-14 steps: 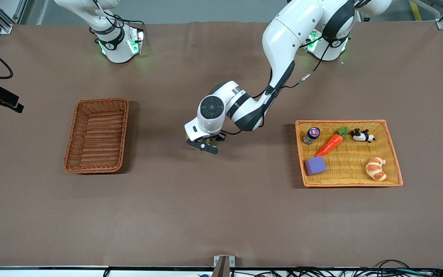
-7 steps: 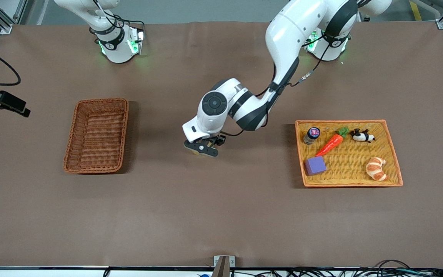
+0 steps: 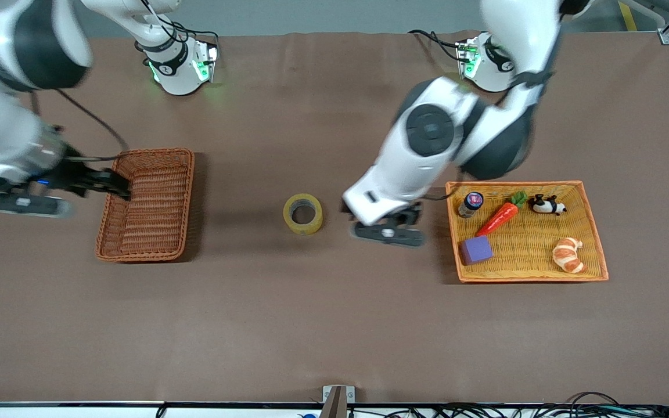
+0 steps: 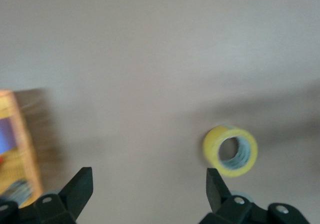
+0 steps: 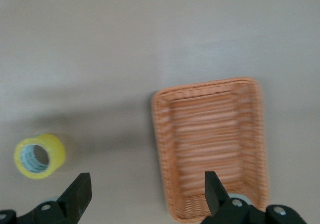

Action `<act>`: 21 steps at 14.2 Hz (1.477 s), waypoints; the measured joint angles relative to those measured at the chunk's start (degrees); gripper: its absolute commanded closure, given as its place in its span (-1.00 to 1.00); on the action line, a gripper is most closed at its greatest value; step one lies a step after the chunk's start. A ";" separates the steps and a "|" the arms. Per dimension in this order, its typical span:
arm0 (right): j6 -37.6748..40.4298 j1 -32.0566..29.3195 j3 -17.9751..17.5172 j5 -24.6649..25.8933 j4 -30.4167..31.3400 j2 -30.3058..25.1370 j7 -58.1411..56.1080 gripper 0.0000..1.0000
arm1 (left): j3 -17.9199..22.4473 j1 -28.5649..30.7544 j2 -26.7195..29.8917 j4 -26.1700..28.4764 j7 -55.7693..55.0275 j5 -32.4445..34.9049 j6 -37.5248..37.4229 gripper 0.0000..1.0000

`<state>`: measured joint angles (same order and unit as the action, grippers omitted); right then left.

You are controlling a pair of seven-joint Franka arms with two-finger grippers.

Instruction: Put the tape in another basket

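The tape [image 3: 303,213] lies free on the bench [image 3: 334,325], well apart from the empty basket [image 3: 147,204], so the task looks half done: the left end effector [image 3: 388,233] is wide open and empty, the right end effector [image 3: 115,184], also open and empty, over the basket's edge.
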<state>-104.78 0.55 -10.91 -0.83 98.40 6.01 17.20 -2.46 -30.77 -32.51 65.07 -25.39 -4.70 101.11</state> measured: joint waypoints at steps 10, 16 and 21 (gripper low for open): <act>-23.54 16.48 -7.39 11.61 2.56 24.01 26.11 -1.00 | -0.26 18.84 19.35 15.51 10.01 1.00 -4.13 -1.00; -34.20 19.05 -7.38 17.94 4.67 30.45 26.36 -1.00 | -0.97 19.92 31.96 30.40 13.61 2.31 -1.70 -1.00; -38.43 18.80 -7.25 18.11 7.29 30.70 26.61 -0.76 | -1.92 21.94 36.15 35.00 14.40 2.32 -1.28 -1.00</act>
<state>-143.21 19.35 -18.16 17.28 105.69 36.71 43.81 -4.38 -8.83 3.64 100.06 -10.99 -2.38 99.83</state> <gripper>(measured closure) 0.009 0.000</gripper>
